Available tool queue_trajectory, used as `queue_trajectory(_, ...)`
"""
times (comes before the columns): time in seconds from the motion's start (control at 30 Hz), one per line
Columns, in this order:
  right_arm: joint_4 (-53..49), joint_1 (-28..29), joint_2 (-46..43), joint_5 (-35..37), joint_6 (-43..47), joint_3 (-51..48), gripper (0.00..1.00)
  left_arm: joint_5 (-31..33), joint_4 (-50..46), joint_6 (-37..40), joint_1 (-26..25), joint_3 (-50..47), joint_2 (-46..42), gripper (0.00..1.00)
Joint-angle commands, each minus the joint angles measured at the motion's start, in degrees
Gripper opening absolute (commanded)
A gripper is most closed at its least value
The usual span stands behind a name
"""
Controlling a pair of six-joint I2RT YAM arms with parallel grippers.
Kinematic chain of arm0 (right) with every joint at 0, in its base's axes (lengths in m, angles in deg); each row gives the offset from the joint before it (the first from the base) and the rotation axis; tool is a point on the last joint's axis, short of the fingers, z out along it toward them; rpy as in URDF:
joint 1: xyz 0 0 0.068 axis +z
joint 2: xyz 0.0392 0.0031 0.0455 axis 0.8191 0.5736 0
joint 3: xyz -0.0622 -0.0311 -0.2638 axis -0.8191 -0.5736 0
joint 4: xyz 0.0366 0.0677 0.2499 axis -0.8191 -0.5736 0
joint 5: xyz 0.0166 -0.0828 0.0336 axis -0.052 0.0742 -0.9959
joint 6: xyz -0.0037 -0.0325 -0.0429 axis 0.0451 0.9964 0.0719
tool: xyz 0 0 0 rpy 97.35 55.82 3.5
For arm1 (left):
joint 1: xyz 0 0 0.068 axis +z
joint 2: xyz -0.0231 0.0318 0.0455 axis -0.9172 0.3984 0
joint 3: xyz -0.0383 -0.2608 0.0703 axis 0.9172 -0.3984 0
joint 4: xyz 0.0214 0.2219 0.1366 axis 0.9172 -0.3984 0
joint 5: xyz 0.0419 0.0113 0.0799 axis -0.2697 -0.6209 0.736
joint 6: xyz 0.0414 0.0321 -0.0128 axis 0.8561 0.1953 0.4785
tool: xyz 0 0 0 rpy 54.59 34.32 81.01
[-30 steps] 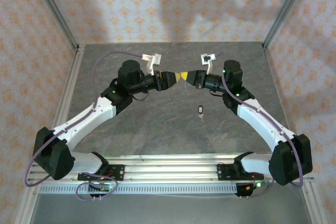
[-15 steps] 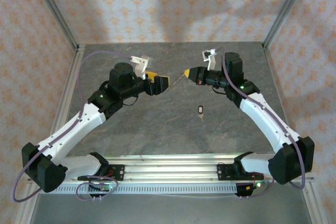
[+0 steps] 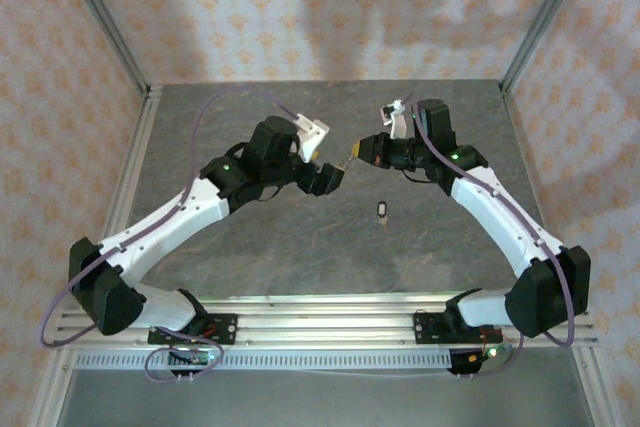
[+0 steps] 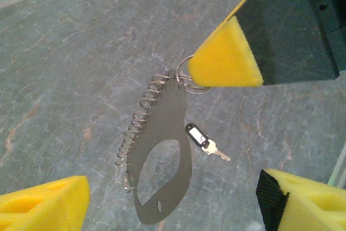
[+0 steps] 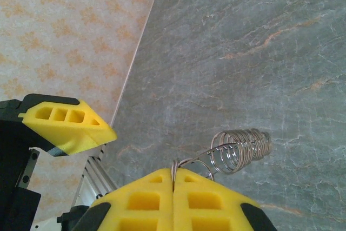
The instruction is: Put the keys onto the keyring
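Observation:
My right gripper is shut on the keyring, a thin silvery loop pinched between its yellow pads, with a coil of small rings trailing from it. Seen from the left wrist, the keyring hangs above the table and its chain droops down to the left. My left gripper is open just left of and below the right one, with nothing between its fingers. The key, dark-headed with a short pale blade, lies flat on the table; the left wrist view places the key beside the grey plate hanging from the keyring.
The grey stone-patterned table is bounded by metal frame posts and patterned walls. The arms' base rail runs along the near edge. One left finger sits left of the right gripper.
The two grippers were tip to tip a second ago. My left gripper opened, drew back to the left, then swung lower toward the keyring. The right gripper stayed shut on the keyring.

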State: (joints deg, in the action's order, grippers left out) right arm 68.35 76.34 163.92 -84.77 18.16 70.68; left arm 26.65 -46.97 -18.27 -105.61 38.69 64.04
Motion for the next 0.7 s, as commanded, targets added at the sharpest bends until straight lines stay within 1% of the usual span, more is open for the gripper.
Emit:
queue_trajectory(0.0,-2.1,0.5,0.3,0.4,1.7,2.5,0.00,5.3,-4.7,5.6,-2.4,3.6,2.7,0.82)
queue_trajectory(0.1,-2.9,0.7,0.3,0.5,2.2,2.8,0.00,8.3,-6.2,7.0,-3.7,5.5,5.2,0.81)
queue_trajectory(0.23,-3.7,1.1,0.2,0.3,2.5,3.2,0.00,9.8,-6.2,7.4,-4.5,6.7,7.3,0.76)
queue_trajectory(0.37,-4.6,1.4,0.2,0.4,3.1,3.7,0.00,11.4,-5.8,7.4,-4.6,7.6,8.9,0.65)
queue_trajectory(0.43,-5.2,1.5,0.1,0.3,3.6,3.9,0.00,11.9,-5.9,7.7,-4.6,8.0,9.6,0.57)
queue_trajectory(0.47,-5.5,1.6,0.0,0.4,3.7,4.2,0.00,12.2,-5.9,7.8,-4.6,8.0,9.9,0.53)
queue_trajectory(0.53,-6.0,1.7,-0.1,0.4,4.1,4.5,0.00,12.3,-6.0,8.1,-4.7,8.3,10.5,0.39)
queue_trajectory(0.6,-6.9,1.8,-0.1,0.7,4.7,4.9,0.00,12.3,-6.0,8.3,-4.6,8.3,10.8,0.21)
queue_trajectory(0.67,-7.8,1.8,-0.3,1.9,5.3,5.2,0.00,11.8,-5.7,8.6,-4.7,8.0,10.7,0.04)
